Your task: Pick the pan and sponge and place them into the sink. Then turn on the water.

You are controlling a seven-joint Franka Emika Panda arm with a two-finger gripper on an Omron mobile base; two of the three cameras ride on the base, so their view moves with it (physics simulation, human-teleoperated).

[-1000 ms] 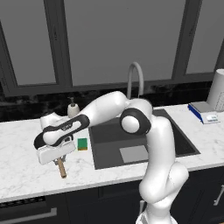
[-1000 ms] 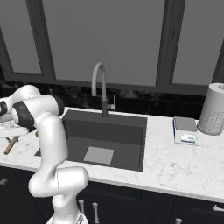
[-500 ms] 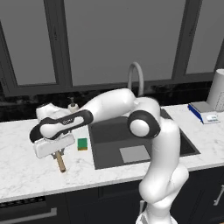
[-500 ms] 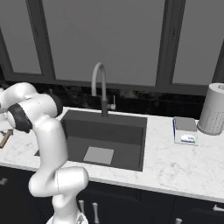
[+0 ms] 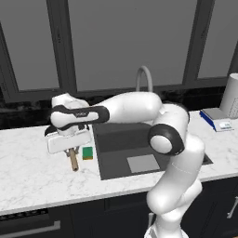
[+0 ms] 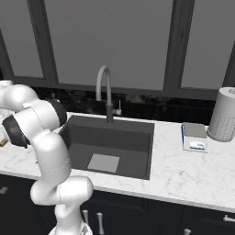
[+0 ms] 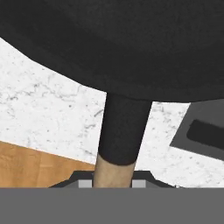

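Sink: the dark basin lies just to the claw's right across the marble counter, its near-left rim close beside the hand. This is the relation the coming move turns on, in my judgement: a carry rightward over that rim.

Pan: black body directly ahead of the claw along its line of sight, lifted clear of the counter; the long axis, body to wooden handle, runs straight back into the claw. In the left base view the handle end pokes out below the hand.

Arm: reaches out leftward from the base, forearm roughly level, hand pointing down.

Gripper: pressed together on the pan's handle, which passes between the tips.

Sponge: flat on the counter, just right of the claw, between it and the sink rim; not yet handled.
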